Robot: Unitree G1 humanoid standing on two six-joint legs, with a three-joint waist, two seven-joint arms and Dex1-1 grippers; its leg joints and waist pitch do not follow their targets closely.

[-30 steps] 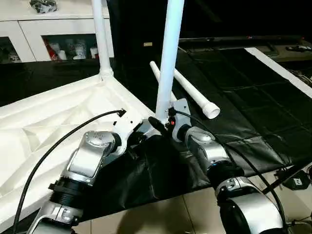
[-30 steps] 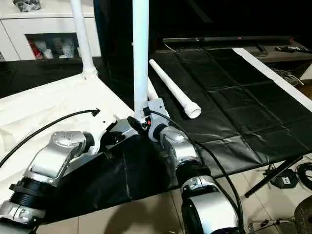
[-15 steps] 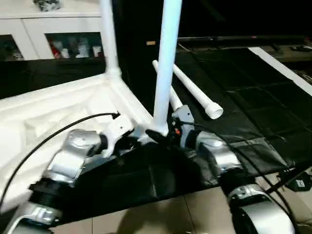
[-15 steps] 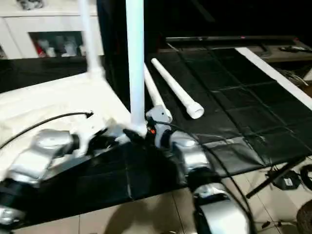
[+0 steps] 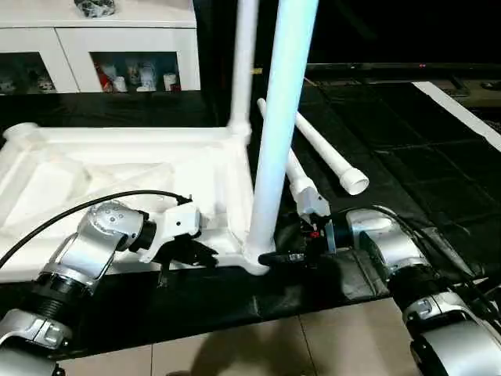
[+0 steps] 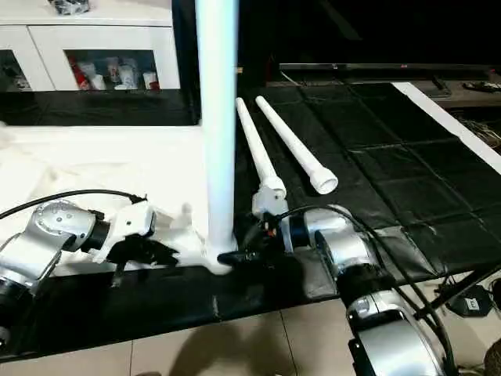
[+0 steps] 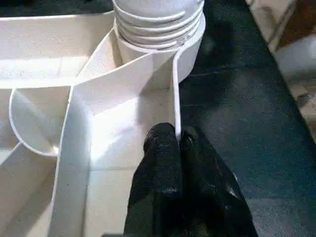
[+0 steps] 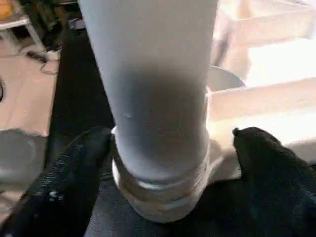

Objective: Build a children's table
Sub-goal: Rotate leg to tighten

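Lying upside down on the black sheet-covered surface (image 5: 407, 188), the large white plastic rectangular table top (image 5: 117, 188) shows its ribbed underside, its near edge running along the front of the surface.

Two long white tapered tube legs stand upright in its corner sockets. The near leg (image 5: 278, 133) rises from the rounded socket (image 5: 254, 258) at the near right corner. The far leg (image 5: 243, 66) stands in the corner behind it. Two more white tube legs lie loose on the black sheet to the right of the top: one (image 6: 293, 145) points its wide threaded end toward the robot, and the other (image 6: 258, 157) lies just beside it, nearer the table top.

The right arm's black fingers (image 8: 163, 168) stand apart on either side of the near leg's base, where its threads meet the socket. One finger (image 8: 69, 173) is at the leg's side, but the other (image 8: 266, 163) shows a gap, so they are spread around the leg rather than clamped on it.

The left arm's black fingers (image 7: 177, 143) are pinched together on the thin white rim wall (image 7: 174, 89) of the table top, just short of the threaded leg base seated in the corner socket.

Behind the surface stands a white cabinet with glass doors (image 5: 117, 55), small items on its shelves.
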